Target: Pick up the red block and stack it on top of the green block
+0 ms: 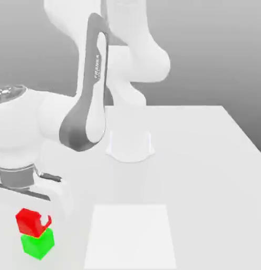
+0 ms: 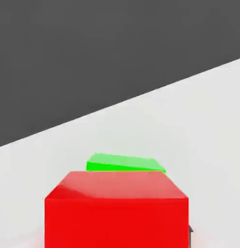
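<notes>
Your Panda gripper (image 1: 37, 221) was closed around the red cube (image 1: 29, 222), between seven and eight o'clock in the exterior view, above the green cube (image 1: 37, 245). White square (image 1: 130, 237) lay at six o'clock on your table (image 1: 206, 179).

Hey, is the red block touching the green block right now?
Cannot tell: in the exterior view the red block overlaps the green block's top, hiding any contact or gap; the hand view looks over it.
</notes>
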{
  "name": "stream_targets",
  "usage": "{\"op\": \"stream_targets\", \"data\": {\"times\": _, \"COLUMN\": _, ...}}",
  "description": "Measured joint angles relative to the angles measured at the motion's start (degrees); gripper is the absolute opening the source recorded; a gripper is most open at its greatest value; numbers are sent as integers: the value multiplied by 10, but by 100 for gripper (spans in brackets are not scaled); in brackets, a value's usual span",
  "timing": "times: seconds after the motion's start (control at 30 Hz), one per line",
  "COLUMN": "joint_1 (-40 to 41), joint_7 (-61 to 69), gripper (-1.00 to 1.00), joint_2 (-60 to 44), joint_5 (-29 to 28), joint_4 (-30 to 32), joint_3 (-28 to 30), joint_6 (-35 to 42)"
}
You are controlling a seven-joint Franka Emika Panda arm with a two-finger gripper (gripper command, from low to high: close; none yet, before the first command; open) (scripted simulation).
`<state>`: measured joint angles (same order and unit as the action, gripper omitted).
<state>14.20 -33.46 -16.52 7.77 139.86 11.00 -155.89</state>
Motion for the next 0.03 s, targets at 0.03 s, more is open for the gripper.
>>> {"op": "stream_targets", "data": {"times": 0.03, "joint_1": 0, "joint_7": 0, "gripper": 100, "joint_2": 0, "joint_5": 0, "joint_4": 0, "joint_3": 0, "joint_6": 0}}
